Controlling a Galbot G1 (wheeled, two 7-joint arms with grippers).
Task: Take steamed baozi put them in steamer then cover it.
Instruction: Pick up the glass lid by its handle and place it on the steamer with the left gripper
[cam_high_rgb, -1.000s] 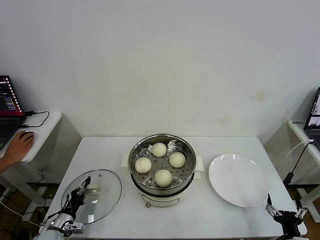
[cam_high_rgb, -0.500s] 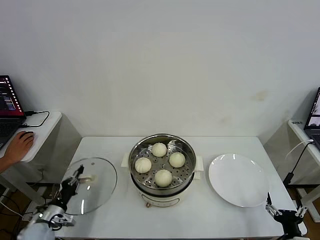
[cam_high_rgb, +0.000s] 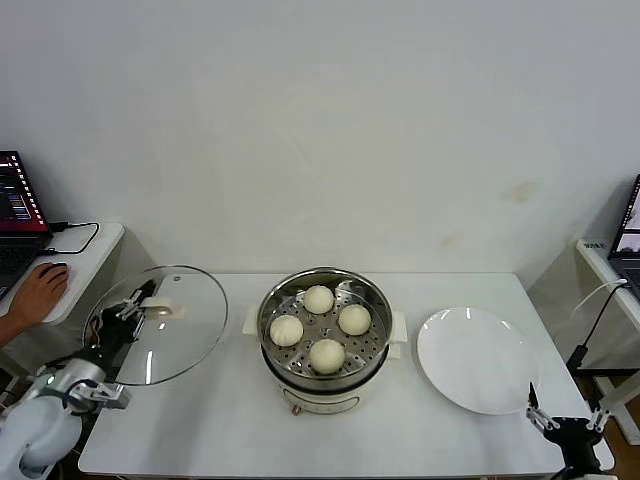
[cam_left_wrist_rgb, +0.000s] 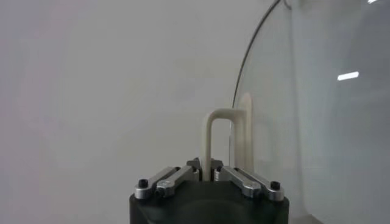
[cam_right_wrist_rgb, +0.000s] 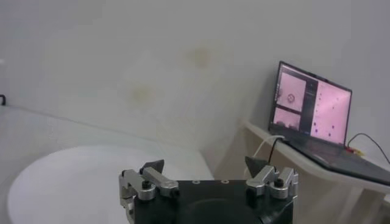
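Head view: left gripper (cam_high_rgb: 138, 303) clamped on glass cover (cam_high_rgb: 160, 330) handle, lid lifted left of steamer (cam_high_rgb: 325, 335) holding four baozi (cam_high_rgb: 319, 299). Right gripper (cam_high_rgb: 565, 422) spread wide beside plate (cam_high_rgb: 478, 360).

Left tool (cam_high_rgb: 133, 303) raised, clamped (fingers together), right tool (cam_high_rgb: 564, 421) low, spread

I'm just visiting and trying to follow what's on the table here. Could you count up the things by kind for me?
Steamed baozi: 4, all inside the steamer
Steamer: 1
Cover: 1, gripped by its handle in the left gripper
White plate: 1
Total: 7
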